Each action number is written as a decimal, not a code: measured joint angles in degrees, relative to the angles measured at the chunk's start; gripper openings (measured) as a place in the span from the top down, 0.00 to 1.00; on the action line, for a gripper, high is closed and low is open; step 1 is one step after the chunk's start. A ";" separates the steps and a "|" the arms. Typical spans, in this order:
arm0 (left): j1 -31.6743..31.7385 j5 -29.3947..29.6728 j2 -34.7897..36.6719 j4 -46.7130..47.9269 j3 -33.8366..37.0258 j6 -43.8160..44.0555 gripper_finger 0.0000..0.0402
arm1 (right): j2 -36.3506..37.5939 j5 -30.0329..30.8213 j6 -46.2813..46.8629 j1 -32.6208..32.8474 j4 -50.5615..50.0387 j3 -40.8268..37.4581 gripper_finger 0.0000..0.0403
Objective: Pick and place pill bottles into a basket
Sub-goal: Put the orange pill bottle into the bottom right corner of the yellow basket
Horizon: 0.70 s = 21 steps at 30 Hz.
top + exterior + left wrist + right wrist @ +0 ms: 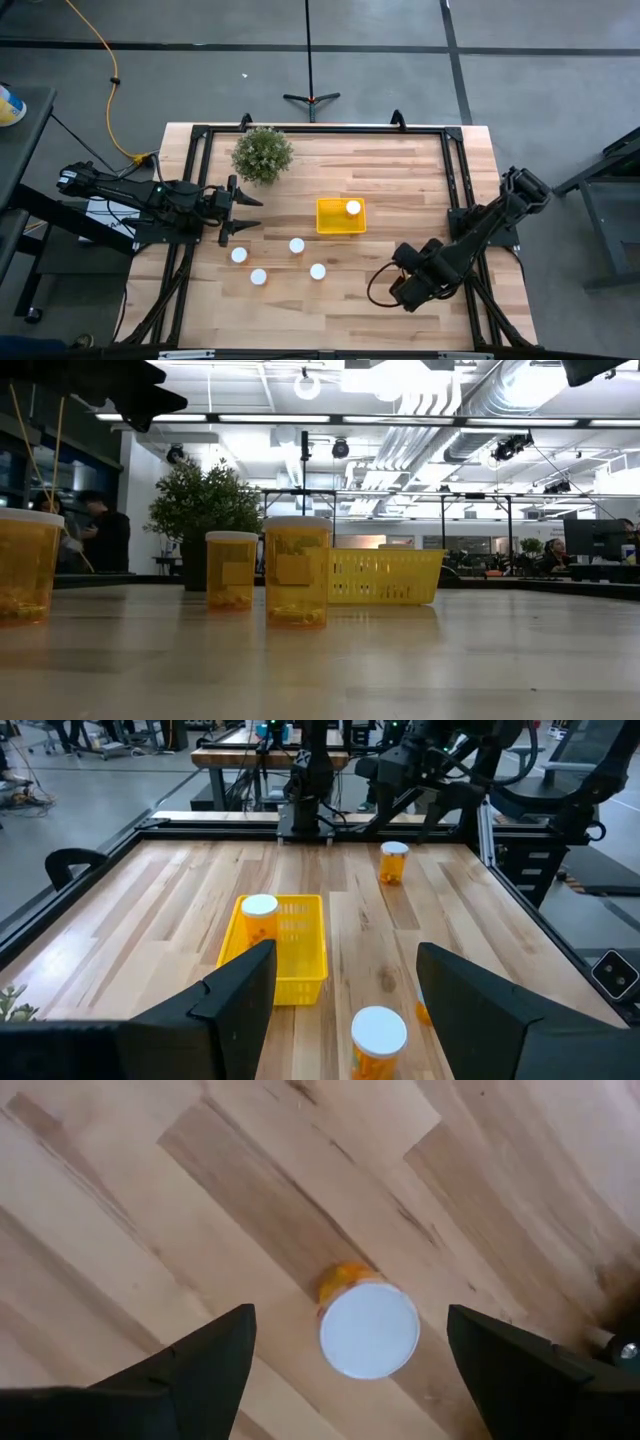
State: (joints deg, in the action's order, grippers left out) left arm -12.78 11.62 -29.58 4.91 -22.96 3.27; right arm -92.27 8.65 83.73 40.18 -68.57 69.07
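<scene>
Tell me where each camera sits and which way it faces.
High view: above the table, straight down on basket, plant and both arms.
Low view: table-top height, level across pill bottles toward the room; dark arm parts at top.
Left wrist view: looks across the table past the left gripper, fingers open; right arm beyond.
Right wrist view: looks down on one pill bottle between the open fingers of the right gripper.
Shared: high and left wrist views both show a bottle inside the basket.

bright overhead ceiling lights point(400, 375) glare in the low view; nearest bottle point(25, 565) looks soft.
</scene>
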 joint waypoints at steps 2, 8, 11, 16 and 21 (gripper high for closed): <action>0.00 0.00 0.00 0.00 0.00 0.02 0.31 | -0.01 -0.19 -0.06 0.00 0.74 -1.34 0.21; 0.00 0.00 0.00 -0.02 0.00 0.02 0.31 | -0.02 -2.87 -0.05 0.00 6.19 -5.08 0.21; 0.00 0.00 0.00 0.00 0.00 0.02 0.31 | 0.07 -3.08 -0.20 0.00 6.52 -6.13 0.21; 0.01 0.00 0.00 -0.01 0.00 0.02 0.31 | 0.07 -4.76 -0.12 0.00 7.57 -9.19 0.21; 0.00 0.00 0.00 -0.02 0.00 0.02 0.31 | 0.07 -5.84 -0.40 0.00 12.19 -11.27 0.21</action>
State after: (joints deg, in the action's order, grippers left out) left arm -12.78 11.62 -29.58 4.89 -22.96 3.29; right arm -92.20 2.81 83.33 40.18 -56.38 57.80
